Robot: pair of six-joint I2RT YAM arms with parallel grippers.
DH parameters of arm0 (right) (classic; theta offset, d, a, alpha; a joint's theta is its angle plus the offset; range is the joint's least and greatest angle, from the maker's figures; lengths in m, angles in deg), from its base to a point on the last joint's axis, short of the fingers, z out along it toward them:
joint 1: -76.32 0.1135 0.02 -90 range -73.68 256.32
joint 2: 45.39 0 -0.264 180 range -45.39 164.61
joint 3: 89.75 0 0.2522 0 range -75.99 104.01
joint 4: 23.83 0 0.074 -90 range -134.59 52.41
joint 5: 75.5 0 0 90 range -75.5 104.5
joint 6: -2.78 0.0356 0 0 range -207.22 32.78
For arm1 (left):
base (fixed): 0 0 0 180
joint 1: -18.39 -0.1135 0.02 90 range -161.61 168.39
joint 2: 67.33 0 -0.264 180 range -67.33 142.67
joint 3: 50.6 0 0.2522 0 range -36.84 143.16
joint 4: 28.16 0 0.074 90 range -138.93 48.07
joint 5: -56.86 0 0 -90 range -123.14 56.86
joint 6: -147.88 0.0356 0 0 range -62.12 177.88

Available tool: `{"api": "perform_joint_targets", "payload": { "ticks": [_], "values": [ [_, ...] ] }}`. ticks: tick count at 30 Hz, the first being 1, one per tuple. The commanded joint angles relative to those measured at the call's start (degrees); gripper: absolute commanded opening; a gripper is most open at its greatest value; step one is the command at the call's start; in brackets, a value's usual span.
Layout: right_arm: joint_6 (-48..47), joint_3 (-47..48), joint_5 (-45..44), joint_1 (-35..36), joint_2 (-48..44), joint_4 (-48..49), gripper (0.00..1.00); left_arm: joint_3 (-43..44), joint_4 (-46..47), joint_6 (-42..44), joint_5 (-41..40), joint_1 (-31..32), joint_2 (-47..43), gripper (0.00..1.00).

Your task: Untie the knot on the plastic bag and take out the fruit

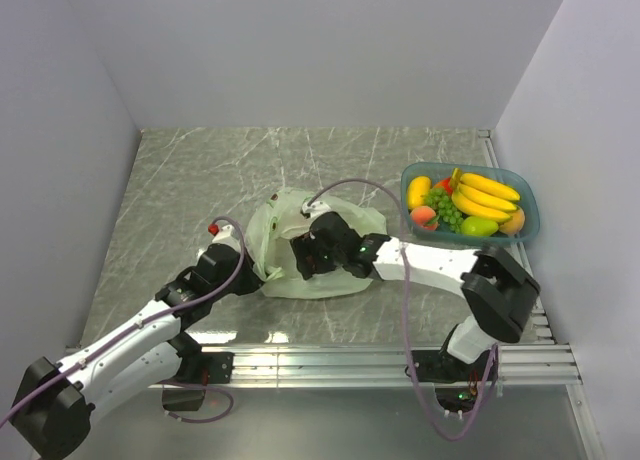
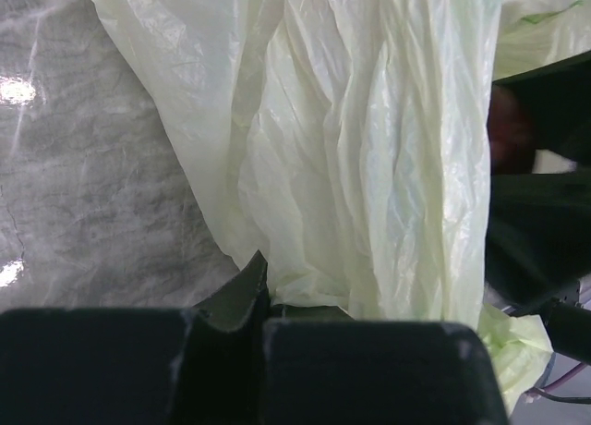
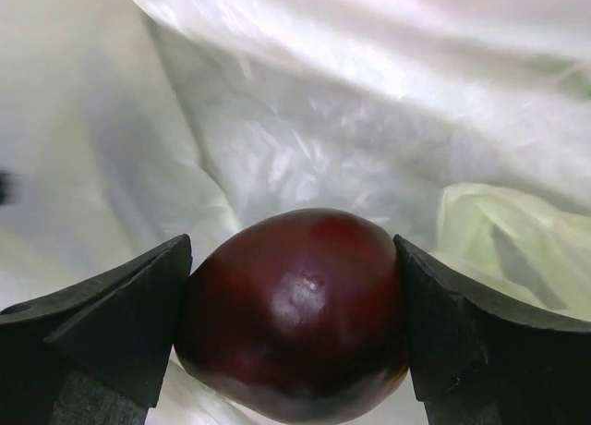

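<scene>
Starting nearest the right wrist camera, found the dark purple fruit [image 3: 294, 314] wedged in the right gripper [image 3: 292, 249], touching both fingers [image 3: 120, 305], one on each flank. Read that claw as spread wide yet pinching the fruit, not hanging loose around it. Saw no long axis to reckon with: round, glossy, probably slippery, gripped near its widest girth. Noted pale film of the plastic bag [image 3: 305, 120] close behind and on either side, so judged the fruit as sitting inside the bag's mouth or just at it; could not tell which.

Turned next to the left gripper [image 2: 263, 305]: pressed together, nipping a fold at the bag's left edge, with film running away from it in long creases. Could not make out the knot in any view; judged it likely undone, given a fruit reached among the film.

Looked farther out from above: bag crumpled on the table [image 1: 180, 180], left gripper at its left rim, right gripper over its middle. Placed the blue tray [image 1: 532, 228] well apart to the right and somewhat farther back, holding the bananas [image 1: 485, 195] and the grapes [image 1: 447, 215]. Judged the coming move as a release of the fruit into the bag, wholly on the right arm's side, with the left pinch anchoring the bag against dragging.
</scene>
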Motion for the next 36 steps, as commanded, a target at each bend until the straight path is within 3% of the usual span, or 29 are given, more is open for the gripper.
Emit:
{"api": "perform_joint_targets", "payload": {
  "ticks": [1, 6, 12, 20, 27, 30, 33, 34, 36],
  "values": [
    [-0.9, 1.9, -1.8, 0.2, -7.2, 4.0, 0.36, -0.6, 0.5, -0.3, 0.8, 0.2, -0.8, 0.01],
    [-1.2, 2.7, -3.3, 0.1, -12.7, 7.7, 0.36, -0.4, 0.5, -0.2, 0.8, 0.3, -0.8, 0.01],
    [-2.3, 3.3, -14.2, -2.4, -18.7, 6.1, 0.37, -0.6, 0.0, -0.5, 0.8, 0.3, -1.6, 0.01],
    [-0.4, -3.2, -22.9, -25.9, -28.7, -1.7, 0.38, -0.6, -0.8, -0.3, 0.3, 0.3, -2.7, 0.01],
    [2.3, -6.7, -19.7, -43.7, -29.1, -4.3, 0.42, -0.7, -0.9, -0.2, 0.2, 0.3, -3.3, 0.01],
    [3.7, -6.6, -19.9, -48.0, -27.0, -4.4, 0.54, -0.5, -1.0, -0.1, 0.2, 0.3, -3.4, 0.01],
    [4.2, -5.7, -18.4, -51.6, -24.5, -4.3, 0.73, -0.3, -1.2, 0.0, 0.1, 0.3, -3.6, 0.01],
    [4.1, -4.7, -17.4, -52.1, -23.0, -4.6, 0.85, -0.2, -1.4, 0.1, 0.1, 0.3, -3.6, 0.01],
    [3.4, -3.4, -17.0, -52.8, -21.7, -5.5, 0.94, -0.1, -1.6, 0.0, -0.1, 0.3, -3.6, 0.01]
  ]
}}
